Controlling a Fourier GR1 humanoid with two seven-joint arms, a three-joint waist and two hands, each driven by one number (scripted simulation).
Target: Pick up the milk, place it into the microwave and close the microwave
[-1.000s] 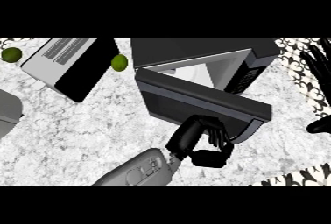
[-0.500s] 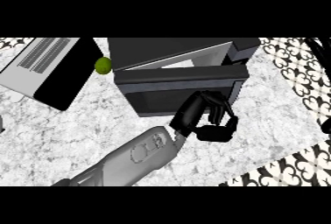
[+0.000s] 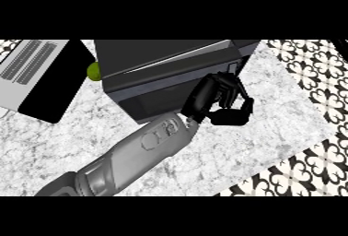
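The left hand (image 3: 219,98) lies against the front of the microwave (image 3: 158,54), near that face's right end, its fingers (image 3: 238,90) curled in toward the thumb with nothing showing between them. Its grey forearm (image 3: 139,150) runs down to the view's lower left edge. The microwave is a dark box standing slantwise on the counter (image 3: 272,133); its door (image 3: 153,99) is nearly shut but still slightly ajar. The milk does not show anywhere in the view, so where it is cannot be told. A green ball (image 3: 92,71) sits just beside the microwave's left corner, partly hidden by it. Further left lies a grey box (image 3: 31,64) with slats on top and a black side. Black-and-white patterned tiles (image 3: 319,87) border the counter on the right.
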